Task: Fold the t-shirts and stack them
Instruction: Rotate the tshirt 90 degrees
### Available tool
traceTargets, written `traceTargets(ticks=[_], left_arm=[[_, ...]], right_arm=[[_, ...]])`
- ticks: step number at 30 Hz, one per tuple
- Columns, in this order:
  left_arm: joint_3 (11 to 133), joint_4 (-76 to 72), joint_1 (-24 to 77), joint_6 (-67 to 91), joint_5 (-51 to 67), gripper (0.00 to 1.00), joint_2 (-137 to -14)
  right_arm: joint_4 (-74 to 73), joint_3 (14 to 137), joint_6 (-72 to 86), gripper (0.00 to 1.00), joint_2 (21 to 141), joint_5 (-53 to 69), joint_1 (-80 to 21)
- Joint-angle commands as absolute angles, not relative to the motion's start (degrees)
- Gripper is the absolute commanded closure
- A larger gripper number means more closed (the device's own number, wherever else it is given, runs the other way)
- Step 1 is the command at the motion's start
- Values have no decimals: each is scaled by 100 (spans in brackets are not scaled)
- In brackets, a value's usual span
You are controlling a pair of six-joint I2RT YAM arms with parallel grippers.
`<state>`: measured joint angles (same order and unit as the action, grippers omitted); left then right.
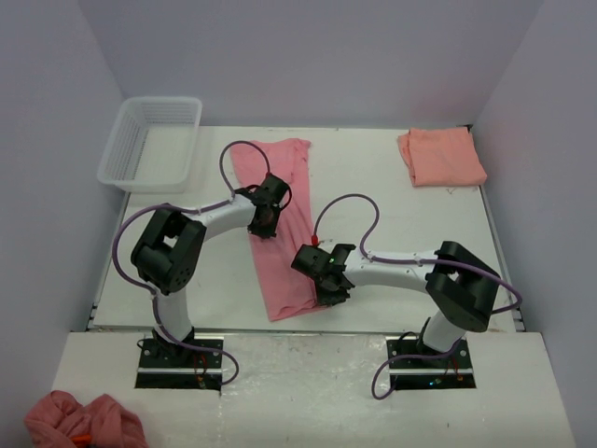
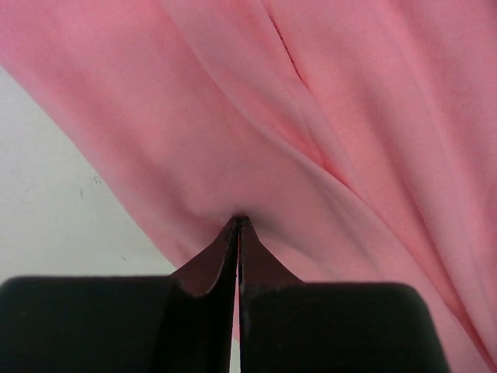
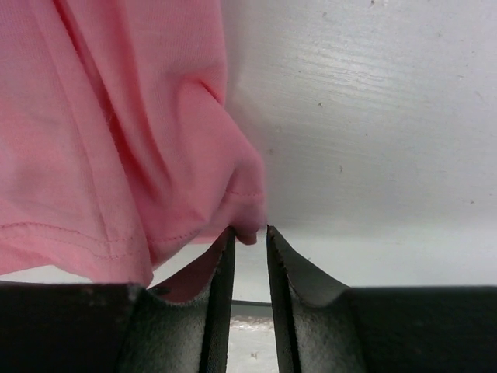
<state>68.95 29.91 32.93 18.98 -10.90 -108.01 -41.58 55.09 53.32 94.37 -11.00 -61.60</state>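
Observation:
The rose-pink t-shirt [image 1: 280, 219] lies as a long narrow strip down the middle of the table, from the far middle to the near edge. My left gripper [image 1: 264, 220] sits at its left edge, partway down. In the left wrist view the jaws [image 2: 238, 221] are pressed together with a pinch of pink cloth [image 2: 326, 116] at the tips. My right gripper [image 1: 328, 286] is at the strip's near right corner. Its jaws [image 3: 247, 231] stand a little apart, with the hemmed corner [image 3: 247, 203] just touching the tips. The salmon-orange t-shirt [image 1: 441, 156] lies folded at the far right.
A white mesh basket [image 1: 149, 142] stands at the far left corner. A crumpled pink cloth [image 1: 84, 422] lies on the near ledge at the bottom left, off the table. White walls close in the table on three sides.

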Motion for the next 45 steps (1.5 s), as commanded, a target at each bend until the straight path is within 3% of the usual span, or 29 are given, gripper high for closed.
traceTargets(ticks=[1, 7, 14, 18, 45], left_arm=[[6583, 2795, 3331, 2074, -896, 100, -11513], [6522, 2760, 3349, 2074, -888, 100, -11505], [6495, 2751, 3366, 2066, -870, 100, -11461], [6486, 2751, 3366, 2057, -888, 100, -11479], [6258, 2733, 3366, 2153, -967, 100, -11435]], right_arm=[[-4464, 5730, 5388, 75, 9369, -1424, -6196], [-4465, 5731, 5335, 72, 9343, -1433, -6196], [-4351, 5783, 5265, 85, 9536, -1354, -6196], [-4351, 5836, 5282, 99, 9589, -1371, -6196], [-4896, 5081, 6214, 100, 8895, -1618, -6231]])
